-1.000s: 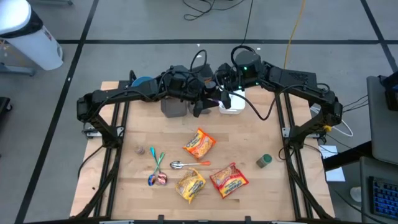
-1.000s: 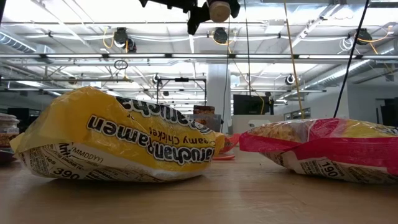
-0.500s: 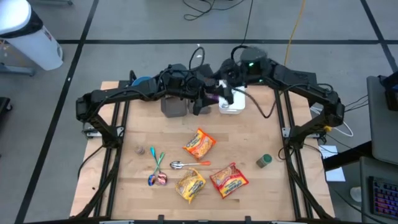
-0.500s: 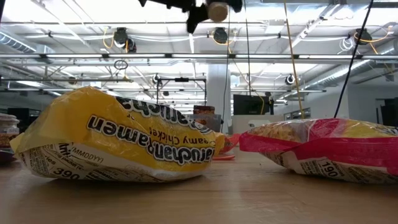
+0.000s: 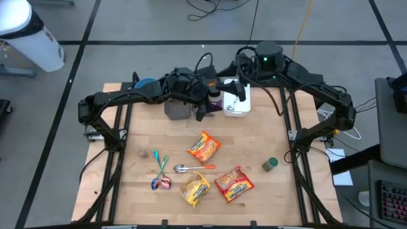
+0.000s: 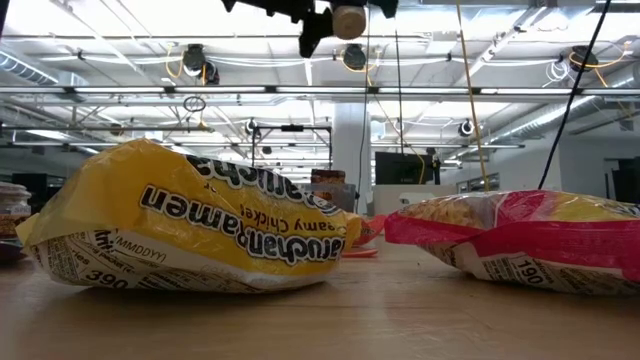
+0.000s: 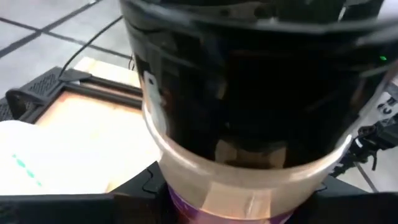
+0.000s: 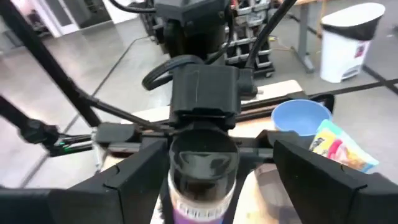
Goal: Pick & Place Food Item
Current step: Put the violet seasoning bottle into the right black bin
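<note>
Left hand (image 5: 206, 102) grips the jar (image 5: 215, 98), seemingly lying level; right hand (image 5: 236, 95) spread.

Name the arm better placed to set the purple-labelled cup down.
Left. The left gripper is shut on the clear, purple-labelled plastic cup above the table rear; the right gripper faces it open, holding nothing.

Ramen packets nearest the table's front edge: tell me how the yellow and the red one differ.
The yellow ramen packet is mostly yellow and lies left of the red ramen packet, which is red-edged around its yellow middle. In the low view the yellow one bulges higher and shows its lettering upside down; the red one lies flatter. Both rest sealed on the table.
</note>
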Robot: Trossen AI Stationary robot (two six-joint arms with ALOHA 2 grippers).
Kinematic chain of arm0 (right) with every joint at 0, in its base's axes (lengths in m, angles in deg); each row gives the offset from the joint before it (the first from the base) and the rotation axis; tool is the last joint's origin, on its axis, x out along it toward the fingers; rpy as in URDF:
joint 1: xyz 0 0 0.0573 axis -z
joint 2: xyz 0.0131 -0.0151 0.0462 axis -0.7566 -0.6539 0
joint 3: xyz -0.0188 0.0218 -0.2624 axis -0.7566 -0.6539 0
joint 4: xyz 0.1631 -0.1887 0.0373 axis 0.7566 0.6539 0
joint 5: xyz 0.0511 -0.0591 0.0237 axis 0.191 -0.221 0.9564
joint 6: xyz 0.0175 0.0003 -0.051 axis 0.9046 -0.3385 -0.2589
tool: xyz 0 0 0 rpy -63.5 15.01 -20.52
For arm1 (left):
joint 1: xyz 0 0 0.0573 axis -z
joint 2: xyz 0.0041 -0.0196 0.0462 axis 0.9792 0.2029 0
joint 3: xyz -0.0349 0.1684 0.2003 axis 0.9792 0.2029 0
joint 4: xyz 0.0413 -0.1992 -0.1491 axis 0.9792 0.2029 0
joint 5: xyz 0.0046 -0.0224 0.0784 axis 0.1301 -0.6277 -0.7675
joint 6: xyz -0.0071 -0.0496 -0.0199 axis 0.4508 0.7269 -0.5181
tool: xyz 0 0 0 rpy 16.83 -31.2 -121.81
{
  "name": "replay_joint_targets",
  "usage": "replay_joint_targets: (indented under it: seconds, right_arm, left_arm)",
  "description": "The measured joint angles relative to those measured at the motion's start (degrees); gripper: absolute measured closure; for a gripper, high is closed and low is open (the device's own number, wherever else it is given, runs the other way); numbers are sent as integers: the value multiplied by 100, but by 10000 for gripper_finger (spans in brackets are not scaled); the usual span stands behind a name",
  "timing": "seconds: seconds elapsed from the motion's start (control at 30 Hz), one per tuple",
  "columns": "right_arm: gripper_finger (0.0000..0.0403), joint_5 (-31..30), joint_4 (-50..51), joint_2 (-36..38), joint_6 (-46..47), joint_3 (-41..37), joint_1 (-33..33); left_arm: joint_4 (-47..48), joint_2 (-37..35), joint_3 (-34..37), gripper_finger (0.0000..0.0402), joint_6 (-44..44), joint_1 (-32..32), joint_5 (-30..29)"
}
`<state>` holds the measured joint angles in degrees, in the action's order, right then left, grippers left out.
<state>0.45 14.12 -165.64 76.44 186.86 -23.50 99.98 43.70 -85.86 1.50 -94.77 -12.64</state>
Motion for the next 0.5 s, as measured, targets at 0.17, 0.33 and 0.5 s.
replay_joint_targets:
  seconds: [0.17,0.33,0.5]
  right_arm:
    - [117,444,255,54,89,14,197]
    - [121,519,986,-10,-146,370,333]
    - [122,507,1599,-149,-657,870,326]
  left_arm:
    - [700,-85,-121,220,-319,-23,-43]
    - [1496,-90,-472,220,-759,-63,-273]
    - [1770,-97,-710,220,-969,-157,-279]
